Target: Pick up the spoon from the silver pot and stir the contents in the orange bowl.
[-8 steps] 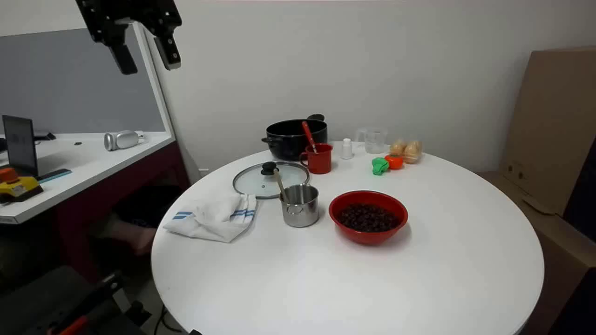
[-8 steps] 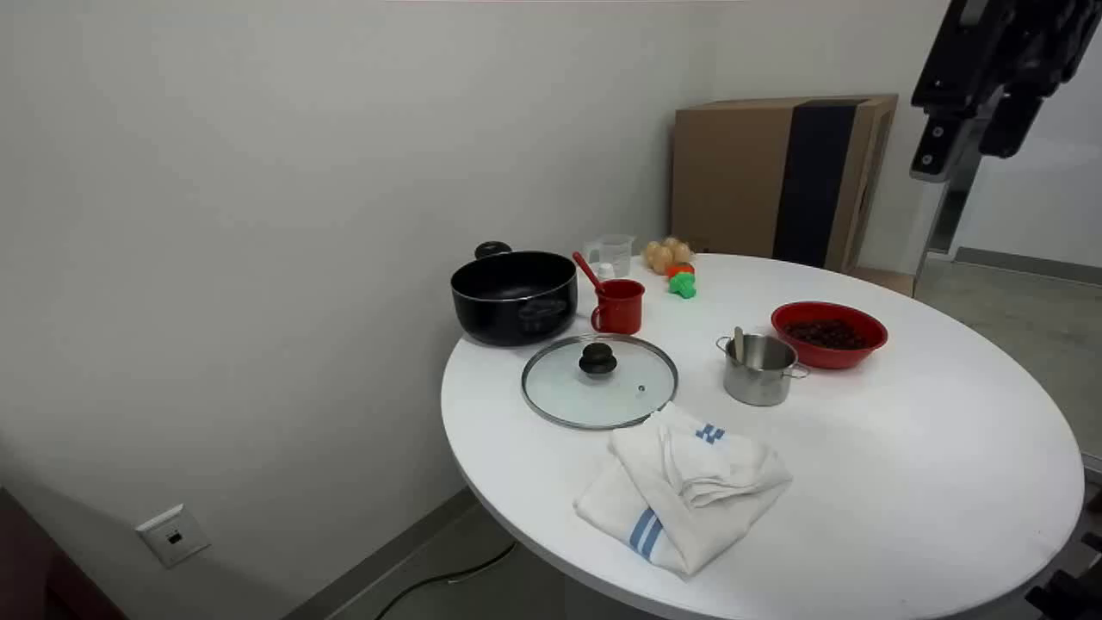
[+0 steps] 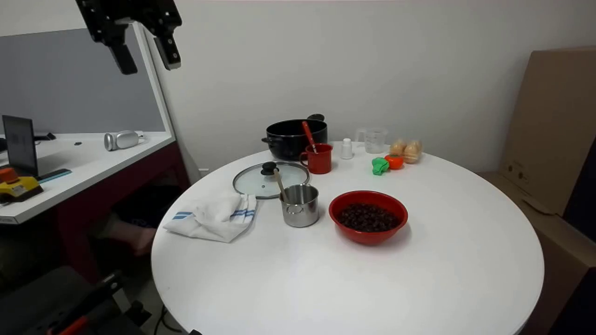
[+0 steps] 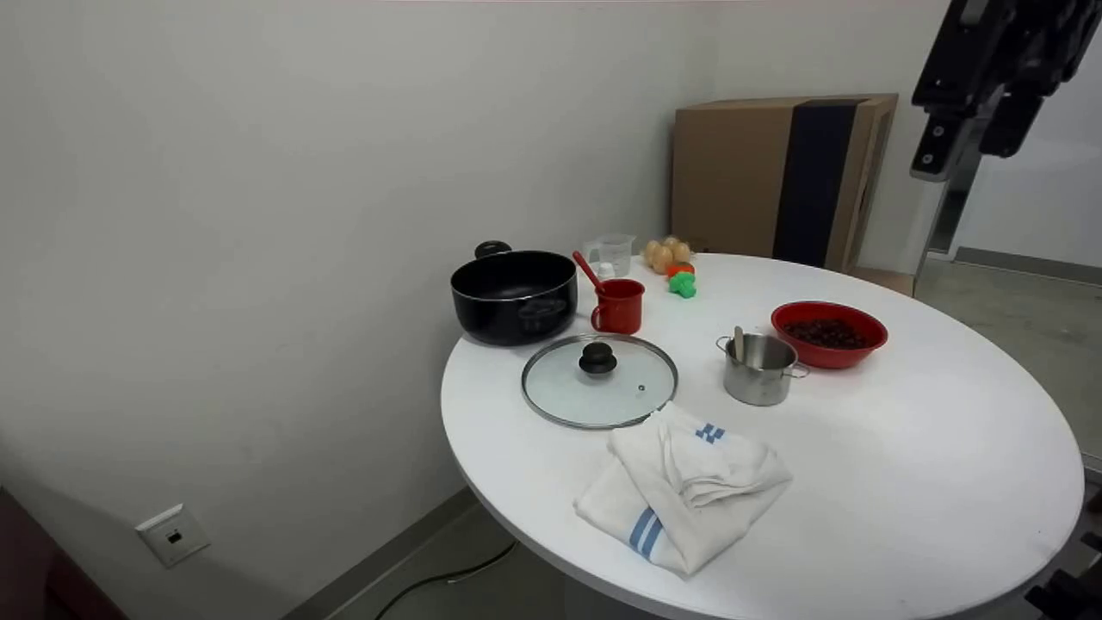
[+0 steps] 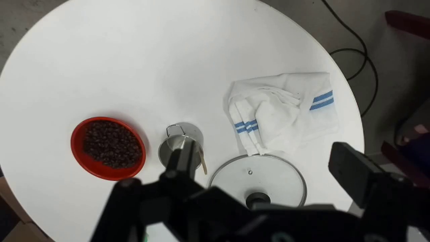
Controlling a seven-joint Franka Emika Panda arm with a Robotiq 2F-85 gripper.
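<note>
- Pincer [image 3: 150,67], one, yours: fingers spread wide, raised well above the round white counter [image 3: 326,284].
- Spoon [image 3: 281,185], one: tilted in the silver pot, its pale, wood-coloured handle leaning out over the rim; you cannot make out its lower end.
- Silver pot [image 3: 305,211], one: small, steel, upright, loop-handled.
- Red-orange bowl [image 3: 368,238], one: just beside the silver pot, apart from it, holding dark reddish-brown beans [image 3: 368,217].
- Glass lid [image 4: 560,387], one: flat on the counter near the silver pot, black knob [image 4: 597,357] uppermost.
- White towel [image 4: 689,517], one: blue-striped, crumpled; its edge meets the lid's rim in your wrist view.
- Black pot [image 4: 515,314], one: upright, beyond the lid in both exterior views.
- Red mug [image 4: 622,310], one: just beside the black pot, a red-handled utensil [image 4: 588,270] slanting out.
- Far-side group in an exterior view, before you: white shaker [image 3: 347,150], clear measuring jug [image 3: 374,142], green broccoli-like piece [image 3: 380,166], round orange-red piece [image 3: 395,162], tan round pieces [image 3: 412,152].
</note>
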